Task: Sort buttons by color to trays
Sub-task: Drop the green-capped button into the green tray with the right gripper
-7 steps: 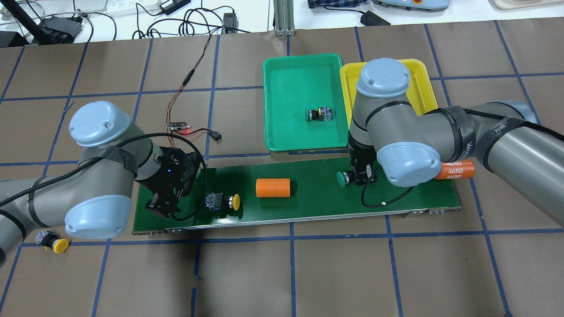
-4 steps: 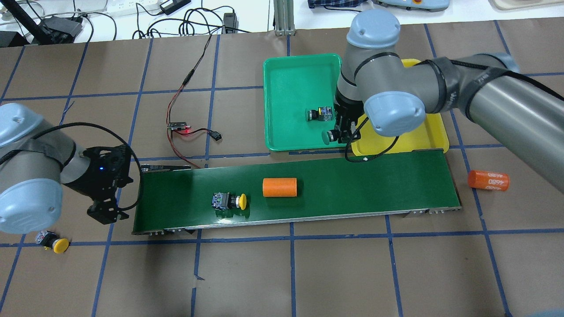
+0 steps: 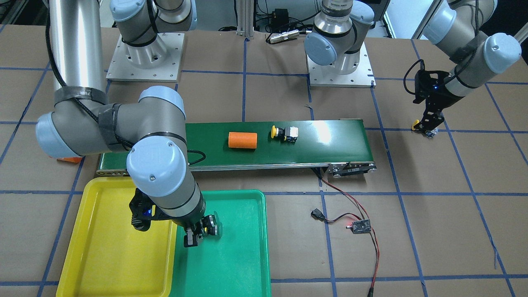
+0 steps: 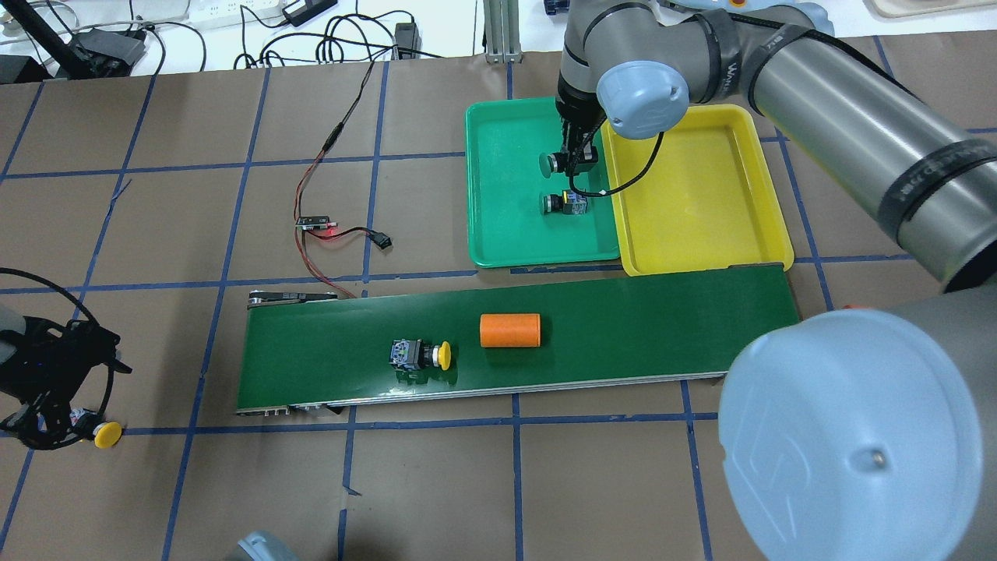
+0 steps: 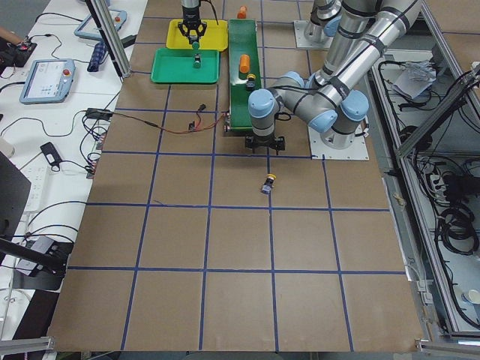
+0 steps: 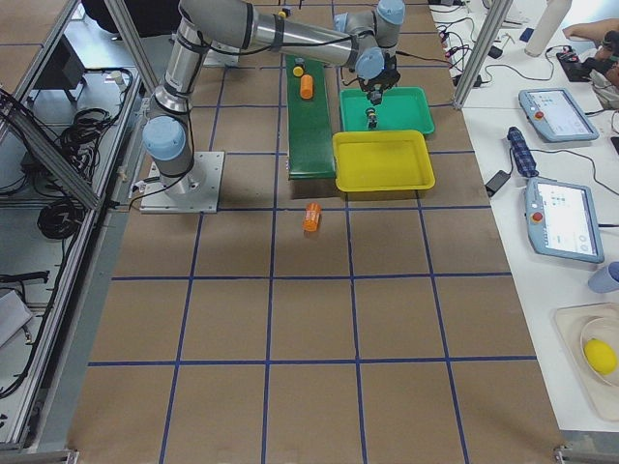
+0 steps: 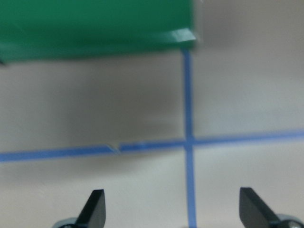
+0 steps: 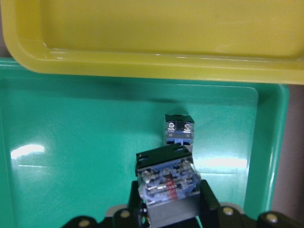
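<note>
The task is roughly half done, I judge. One green-capped button point(image 4: 562, 204) lies in the glossy green tray point(image 4: 506, 234), and the right end effector point(image 4: 575, 160) pinches a second green button point(image 4: 551, 163) just above that tray, near the first. The yellow tray point(image 4: 693, 202), smooth moulded plastic with rounded corners and a raised rim, shows no button. One yellow mushroom-capped button point(image 4: 420, 354) lies on the glossy conveyor belt point(image 4: 623, 327). The other yellow button point(image 4: 97, 433) lies on the brown tabletop point(image 4: 436, 483) at far left, beneath the left end effector point(image 7: 172, 211), whose fingers are spread.
</note>
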You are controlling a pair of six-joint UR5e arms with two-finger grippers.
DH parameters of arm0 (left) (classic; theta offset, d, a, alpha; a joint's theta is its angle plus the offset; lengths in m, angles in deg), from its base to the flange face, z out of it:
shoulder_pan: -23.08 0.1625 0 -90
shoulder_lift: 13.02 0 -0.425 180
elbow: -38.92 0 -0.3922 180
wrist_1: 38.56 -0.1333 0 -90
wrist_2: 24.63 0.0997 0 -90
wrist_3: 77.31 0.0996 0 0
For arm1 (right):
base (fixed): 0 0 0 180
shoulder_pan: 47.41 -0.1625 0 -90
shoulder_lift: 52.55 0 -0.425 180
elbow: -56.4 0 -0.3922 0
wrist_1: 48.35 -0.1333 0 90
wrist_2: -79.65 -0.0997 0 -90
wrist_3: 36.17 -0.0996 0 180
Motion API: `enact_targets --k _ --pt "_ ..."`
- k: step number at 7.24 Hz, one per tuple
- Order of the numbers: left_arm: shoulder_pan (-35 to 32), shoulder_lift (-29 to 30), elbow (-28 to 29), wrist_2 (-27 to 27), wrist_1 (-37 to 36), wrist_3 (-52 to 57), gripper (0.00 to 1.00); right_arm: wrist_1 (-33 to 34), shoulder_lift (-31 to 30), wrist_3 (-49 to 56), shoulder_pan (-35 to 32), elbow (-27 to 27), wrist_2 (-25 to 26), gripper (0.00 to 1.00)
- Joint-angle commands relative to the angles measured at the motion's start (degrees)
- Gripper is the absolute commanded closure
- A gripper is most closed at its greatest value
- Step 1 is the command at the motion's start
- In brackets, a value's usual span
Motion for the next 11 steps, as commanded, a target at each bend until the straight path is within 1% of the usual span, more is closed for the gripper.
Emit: enact_targets --k 1,2,3,4,5,6,7,8,9,10,11 --pt "7.88 1.4 -1.92 2.82 -3.89 9.97 0.0 1.36 2.97 0.5 -0.04 1.43 0.36 0.13" --pt "8.25 2.01 -3.93 2.82 -10.44 13.57 0.0 1.89 3.59 0.16 -0.04 1.43 0.62 0.05" --pt "8.26 2.8 -6.13 2.56 -13.81 15.26 0.0 1.89 3.42 0.07 -0.04 1.43 0.89 0.05" --pt "8.26 4.03 -7.02 1.51 -17.07 15.45 0.0 1.19 2.98 0.85 -0.04 1.43 0.89 0.05" --pt "8.26 5.35 -7.12 1.42 -19.1 15.8 0.0 -1.25 1.85 5.82 0.39 0.56 1.06 0.06" --pt "8.26 7.01 -7.12 1.24 -19.9 15.72 0.0 -6.32 -0.51 10.22 0.22 0.47 2.72 0.09" --pt "8.26 8.51 -6.68 0.46 -22.43 15.81 0.0 -14.29 -4.1 10.79 0.65 -0.06 3.87 0.16" --pt "8.26 9.48 -6.85 0.45 -22.98 15.89 0.0 -19.59 -6.14 11.23 1.44 -0.5 8.49 0.11" --pt "8.34 10.53 -6.59 0.45 -25.6 15.89 0.07 -20.16 -6.68 15.32 1.54 -0.76 12.89 0.0" --pt "8.34 11.76 -6.68 0.36 -26.58 15.89 0.09 -26.43 -10.0 16.23 1.71 -3.2 12.5 0.0" --pt "8.34 12.73 -6.59 -0.77 -26.85 15.89 0.11 -30.67 -14.2 16.07 1.8 -8.79 6.57 0.0"
